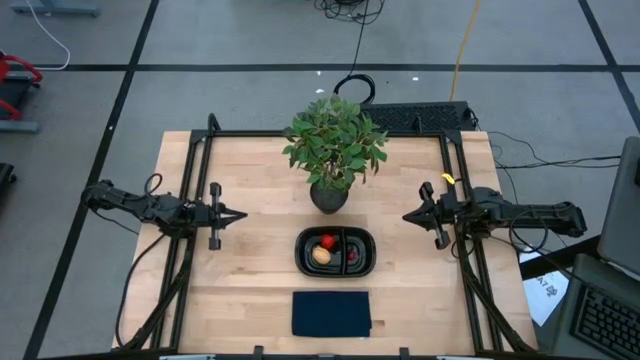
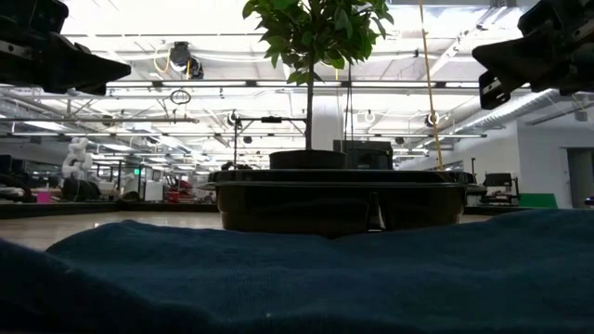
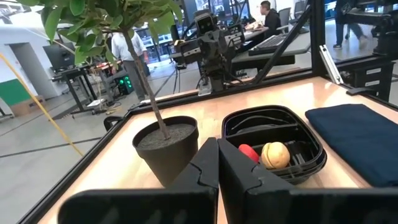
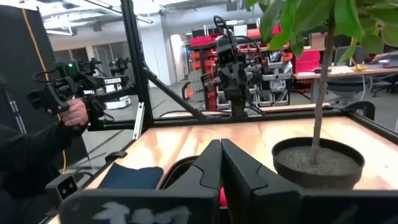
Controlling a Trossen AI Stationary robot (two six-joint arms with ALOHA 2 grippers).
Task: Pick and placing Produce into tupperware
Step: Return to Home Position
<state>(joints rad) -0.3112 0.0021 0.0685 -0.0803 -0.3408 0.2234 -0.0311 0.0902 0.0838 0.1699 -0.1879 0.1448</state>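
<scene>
In the high view the left gripper (image 1: 236,215) sits at mid-left of the frame, over the left part of the table (image 1: 250,290). Its tip points toward the centre, well apart from everything on the board. The left wrist view shows its fingers (image 3: 204,169) pressed together with nothing between them.

At upper centre stands the plant (image 1: 335,145) in its dark pot (image 1: 328,198). Just below the pot in the frame lies the tupperware (image 1: 302,252), near the pot, though whether they touch I cannot tell. Inside it, the strawberry (image 1: 327,241) and the yellow piece (image 1: 321,256) lie close together in the left part, the strawberry above. The berry (image 1: 353,256) lies in the right part. The left wrist view shows the strawberry (image 3: 247,152) and yellow piece (image 3: 275,155) side by side on the black floor; the berry cannot be made out there.

At bottom centre the dark blue cloth (image 1: 331,313) lies flat, apart from the tupperware. In the low view the cloth (image 2: 297,278) fills the bottom of the frame. The tupperware (image 2: 339,199) sits at centre behind it, and the pot (image 2: 306,160) rises just beyond.

The right gripper (image 1: 410,215) sits at mid-right of the high view, tip toward the centre, well apart from the tupperware. The right wrist view shows its fingers (image 4: 245,175) closed on nothing. At that view's left edge, beyond the table, a person in a dark sleeve has a hand (image 4: 74,112) on a dark device (image 4: 55,93).
</scene>
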